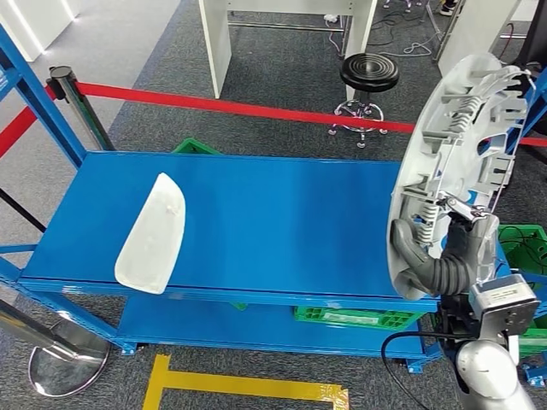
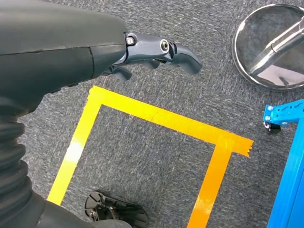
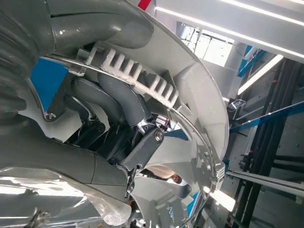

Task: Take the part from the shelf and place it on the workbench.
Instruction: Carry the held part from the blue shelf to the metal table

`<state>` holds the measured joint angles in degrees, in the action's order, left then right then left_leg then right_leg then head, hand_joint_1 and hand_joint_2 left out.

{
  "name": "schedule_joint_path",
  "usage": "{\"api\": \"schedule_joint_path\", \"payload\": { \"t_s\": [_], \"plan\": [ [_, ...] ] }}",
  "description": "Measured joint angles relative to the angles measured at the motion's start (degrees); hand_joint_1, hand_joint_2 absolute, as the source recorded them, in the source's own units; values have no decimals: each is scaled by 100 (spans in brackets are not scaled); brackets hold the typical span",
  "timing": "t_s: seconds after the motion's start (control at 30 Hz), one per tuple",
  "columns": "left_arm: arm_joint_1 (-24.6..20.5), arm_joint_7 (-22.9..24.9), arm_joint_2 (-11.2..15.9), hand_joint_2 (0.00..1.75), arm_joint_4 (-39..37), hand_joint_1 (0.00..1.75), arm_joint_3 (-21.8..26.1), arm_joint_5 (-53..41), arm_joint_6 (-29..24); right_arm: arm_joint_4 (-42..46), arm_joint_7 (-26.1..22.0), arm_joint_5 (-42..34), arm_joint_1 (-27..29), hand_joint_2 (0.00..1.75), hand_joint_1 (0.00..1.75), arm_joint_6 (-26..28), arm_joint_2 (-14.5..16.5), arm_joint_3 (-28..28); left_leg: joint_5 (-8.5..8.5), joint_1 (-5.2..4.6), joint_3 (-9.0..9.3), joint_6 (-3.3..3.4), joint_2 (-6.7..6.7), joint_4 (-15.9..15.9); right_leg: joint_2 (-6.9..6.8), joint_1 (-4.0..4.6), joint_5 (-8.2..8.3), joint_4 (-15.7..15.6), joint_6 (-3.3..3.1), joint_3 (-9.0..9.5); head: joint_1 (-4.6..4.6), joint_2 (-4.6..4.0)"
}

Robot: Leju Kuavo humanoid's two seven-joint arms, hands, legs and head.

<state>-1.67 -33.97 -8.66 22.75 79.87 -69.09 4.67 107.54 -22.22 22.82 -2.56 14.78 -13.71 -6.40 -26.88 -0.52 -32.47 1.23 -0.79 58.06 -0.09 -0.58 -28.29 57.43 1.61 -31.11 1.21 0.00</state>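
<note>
The right hand [image 1: 445,256] is clamped on the rim of the part [image 1: 458,162], a round white ribbed disc held upright on edge, lifted clear just above the right end of the blue shelf [image 1: 271,222]. In the right wrist view the fingers [image 3: 118,102] curl through the part's ribbing while the thumb presses its outer face. So the pick looks done: the part is off the shelf and carried. The left hand [image 2: 157,50] hangs low over the grey floor beside yellow tape [image 2: 161,118], fingers loosely apart and holding nothing. Farther along the shelf, toward its left end, lies a white curved panel [image 1: 151,232]. What remains, by this judgement, is turning to the counter, which cannot be identified here, and setting the part down.
</note>
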Motion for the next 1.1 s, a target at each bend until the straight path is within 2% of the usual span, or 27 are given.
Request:
{"api": "schedule_joint_path", "payload": {
  "t_s": [0.4, 0.53, 0.6, 0.67, 0.77, 0.8, 0.83, 0.87, 0.9, 0.97, 1.0, 1.03, 1.1],
  "plan": [
    [-1, 0, 25, 175, -2, 0, 2, 0, 1, 39, 13, 84, 65, 175, 175, 44, 1, 2, -12, -27, -8, 20, 0, 29, -1, -25, 2, -3, 12, 1, -1, 0],
    [-1, 0, 44, 175, -4, 0, 2, 0, 1, 43, 19, 137, 65, 175, 175, 56, 1, 2, -26, -43, -24, 59, -2, 51, -5, -38, 8, -15, 54, 4, -2, 0],
    [-3, 0, 47, 175, -5, 0, 2, 0, -1, 65, 24, 153, 65, 175, 175, 65, 1, 2, 3, -33, -8, 110, -9, -5, -11, -41, -8, -14, 89, 1, 0, 0],
    [-10, -1, 48, 175, -6, 0, 2, 0, -2, 95, 27, 156, 62, 175, 175, 72, 1, 2, 50, -1, 22, 168, -27, -82, -6, -42, -190, 249, 110, -136, 15, 0],
    [-15, -1, 46, 175, -15, 0, 3, 0, -2, 103, 28, 160, 73, 175, 175, 74, 1, 3, 66, 11, 23, 191, -87, -99, 1, -53, -668, 1336, 126, -680, 36, 0],
    [-14, -1, 46, 175, -21, 0, 4, 0, -2, 103, 28, 161, 78, 175, 175, 74, 1, 2, 64, 11, 24, 189, -122, -96, 0, -56, -709, 1575, 132, -812, 36, 0],
    [-15, -1, 45, 175, -25, 0, 4, -1, -2, 103, 30, 164, 80, 175, 175, 75, 1, 2, 60, 14, 27, 182, -167, -92, 3, -59, -636, 1605, 135, -848, 37, 0],
    [-18, -1, 45, 175, -31, 0, 4, -4, -2, 104, 32, 168, 81, 175, 175, 78, 1, 2, 52, 21, 34, 168, -220, -83, 20, -66, -450, 1389, 134, -764, 37, 0],
    [-23, -1, 44, 175, -35, 0, 4, -8, -2, 104, 34, 174, 82, 175, 175, 82, 1, 2, 39, 29, 40, 147, -279, -66, 75, -78, -214, 1001, 133, -597, 37, 0],
    [-38, -1, 46, 175, -44, 0, 4, -15, -2, 110, 36, 188, 88, 175, 175, 90, 1, 4, 11, 37, 11, 79, -395, -11, 316, -108, 38, 316, 120, -261, 32, 0],
    [-45, 0, 48, 175, -46, 0, 4, -17, -3, 116, 38, 195, 96, 175, 175, 90, 1, 5, 8, 43, -21, 40, -451, 15, 405, -114, 53, 151, 111, -171, 30, 0],
    [-47, 0, 49, 175, -50, 0, 4, -19, -3, 123, 39, 199, 102, 175, 175, 89, 1, 7, 15, 51, -56, 1, -509, 29, 440, -111, 13, 116, 92, -139, 26, 0],
    [-40, 0, 50, 175, -63, 0, 5, -26, -5, 134, 44, 202, 104, 175, 175, 87, 1, 8, 21, 69, -96, -66, -592, 44, 321, -106, 12, 96, 37, -117, 23, 0]
  ]
}}
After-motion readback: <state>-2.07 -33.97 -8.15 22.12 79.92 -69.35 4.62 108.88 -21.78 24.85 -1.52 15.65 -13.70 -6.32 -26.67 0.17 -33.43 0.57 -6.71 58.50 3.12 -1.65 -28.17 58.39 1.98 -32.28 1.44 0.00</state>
